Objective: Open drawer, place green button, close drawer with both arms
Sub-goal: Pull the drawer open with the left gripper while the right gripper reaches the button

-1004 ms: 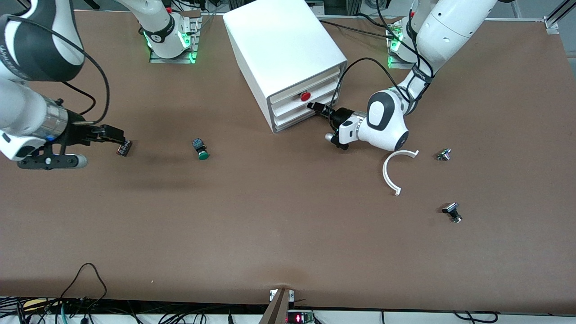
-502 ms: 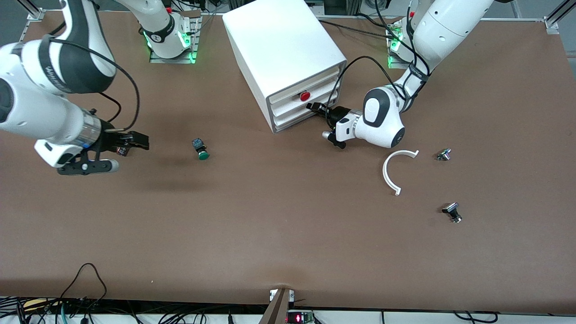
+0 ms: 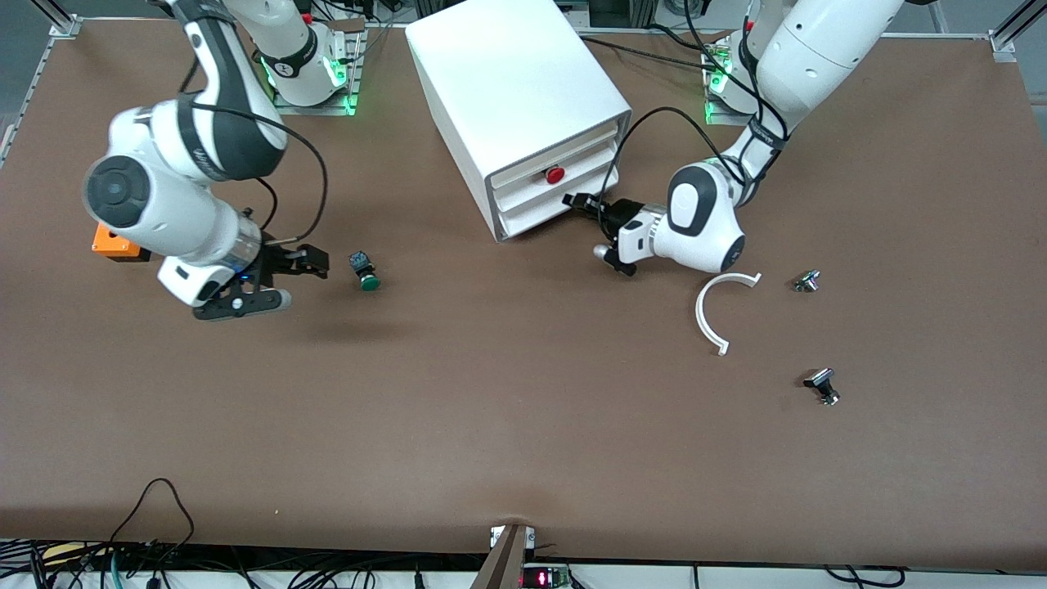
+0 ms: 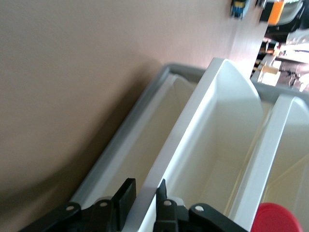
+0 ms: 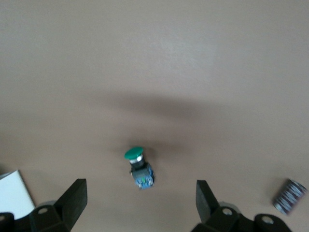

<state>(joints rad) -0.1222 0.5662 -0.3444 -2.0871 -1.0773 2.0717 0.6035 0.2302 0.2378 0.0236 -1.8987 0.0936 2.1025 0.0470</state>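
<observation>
The white cabinet stands toward the robots' bases; its bottom drawer looks barely pulled out. My left gripper is at that drawer's front. In the left wrist view my left gripper has one finger on each side of the drawer's white front wall, shut on it. The button, with its green cap and dark body, lies on its side on the table. My right gripper is open just beside it, toward the right arm's end. In the right wrist view the button lies ahead of my right gripper.
The middle drawer's red knob is above the left gripper. An orange box sits by the right arm. A small dark cylinder lies near the right gripper. A white curved piece and two silver-black parts lie toward the left arm's end.
My right arm has swung from the table's end toward the button, uncovering the orange box and covering the dark cylinder. My left gripper has stayed at the drawer front.
</observation>
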